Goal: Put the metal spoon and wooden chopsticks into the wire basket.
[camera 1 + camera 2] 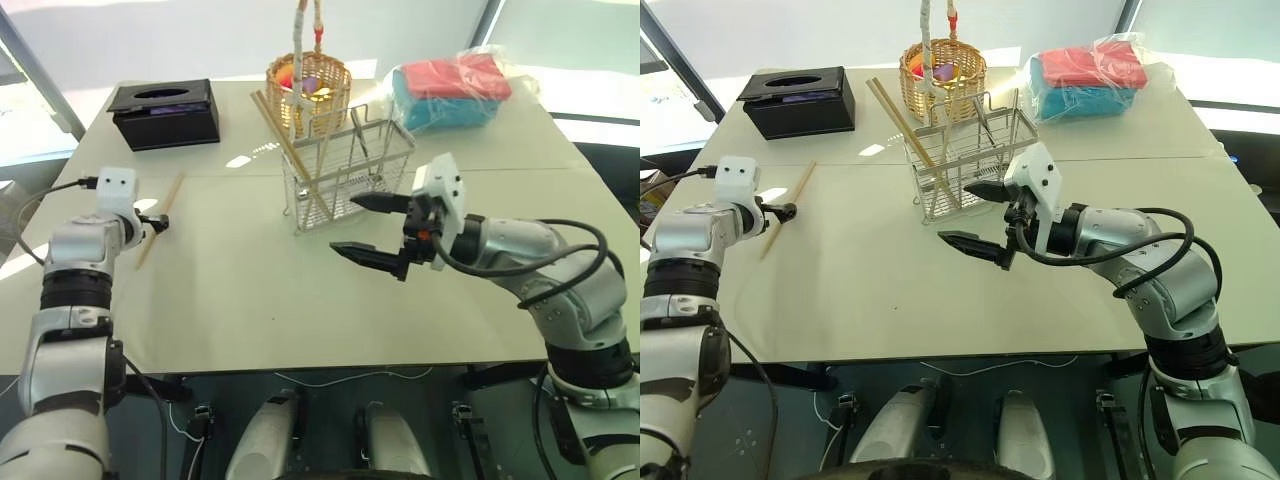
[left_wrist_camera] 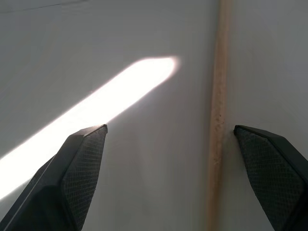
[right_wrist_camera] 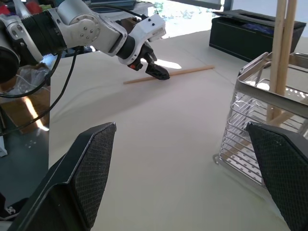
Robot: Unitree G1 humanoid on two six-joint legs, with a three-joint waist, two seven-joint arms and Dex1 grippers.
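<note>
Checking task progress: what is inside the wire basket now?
Wooden chopsticks lean out of the wire basket. The mesh hides whether the spoon is inside; another chopstick lies on the table.

I see my right gripper spread wide over the table; the left gripper sits at a loose chopstick; wire basket holds three chopsticks.

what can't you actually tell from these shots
- Metal spoon: something thin stands in the wire basket; the mesh hides whether that is it.
- Chopstick on the table: the left hand covers its middle in the head views, so contact is unclear.
- Left wrist view: both ends of that chopstick run past the edges.
- Wicker basket: contents too small to name.
</note>
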